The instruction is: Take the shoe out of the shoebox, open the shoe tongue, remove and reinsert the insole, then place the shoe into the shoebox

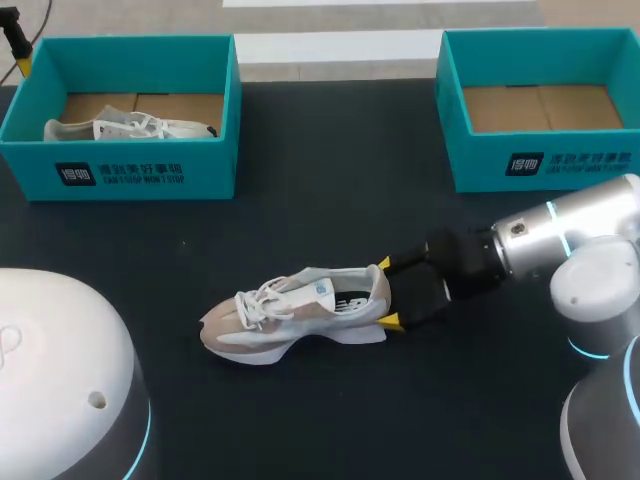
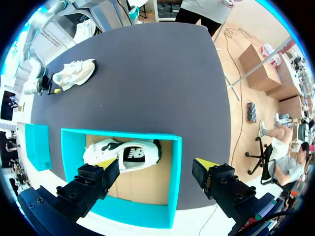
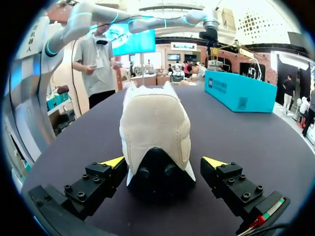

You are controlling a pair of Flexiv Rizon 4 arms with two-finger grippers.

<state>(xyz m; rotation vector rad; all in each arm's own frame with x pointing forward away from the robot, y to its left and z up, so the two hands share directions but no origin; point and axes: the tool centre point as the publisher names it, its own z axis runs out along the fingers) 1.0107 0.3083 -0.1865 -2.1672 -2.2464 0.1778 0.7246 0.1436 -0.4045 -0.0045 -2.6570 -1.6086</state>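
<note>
A beige and white shoe (image 1: 295, 312) stands upright on the dark table, toe pointing left. My right gripper (image 1: 387, 293) is at its heel, open, one yellow tip on each side. In the right wrist view the heel (image 3: 155, 132) sits between the fingers (image 3: 114, 162) with a small gap on both sides. A second shoe (image 2: 123, 155) lies on its side in the left teal shoebox (image 1: 130, 170). My left gripper (image 2: 155, 166) hangs open high above that box, with nothing in it. Only its edge (image 1: 18, 45) shows in the head view.
Another teal shoebox (image 1: 545, 165) stands at the back right, showing only its cardboard floor. Bare table lies between the two boxes and in front of the shoe. My arms' bases fill the near left and right corners.
</note>
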